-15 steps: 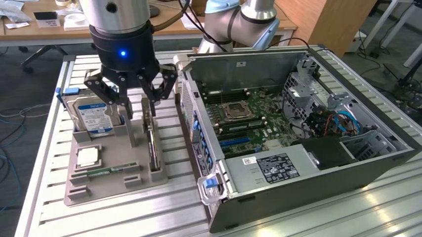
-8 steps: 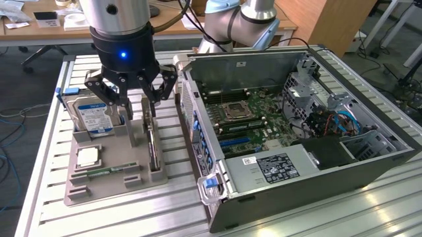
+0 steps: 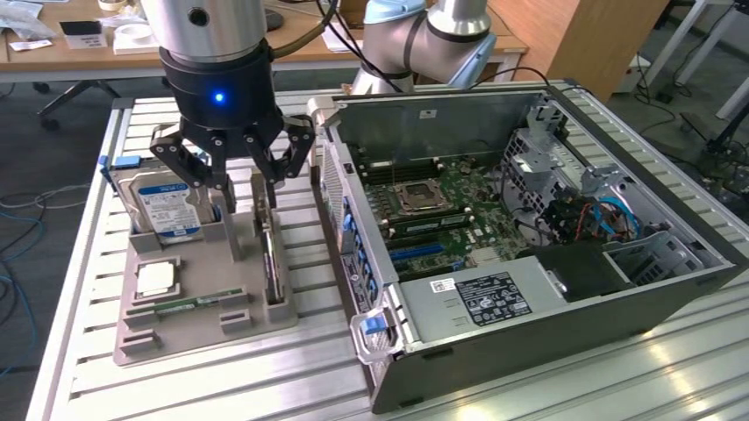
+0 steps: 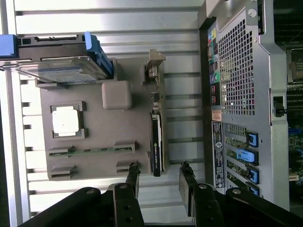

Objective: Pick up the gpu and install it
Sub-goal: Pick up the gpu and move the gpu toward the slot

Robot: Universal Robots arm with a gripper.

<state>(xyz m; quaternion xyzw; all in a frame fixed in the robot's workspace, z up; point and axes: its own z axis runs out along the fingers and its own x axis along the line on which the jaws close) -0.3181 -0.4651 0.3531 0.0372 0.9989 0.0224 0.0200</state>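
The gpu stands on its long edge in a slot along the grey holder tray, on the side nearest the computer case. In the wrist view the gpu shows edge-on, black, with its silver bracket at one end. My gripper hangs above the tray, over the card, with its jaws open and nothing between them. In the wrist view my gripper has its two black fingers either side of the card's line, clear above it.
On the same tray sit a blue-labelled hard drive, a processor and a green memory stick. The open computer case lies at the exterior view's right, motherboard exposed, its perforated back panel facing the tray.
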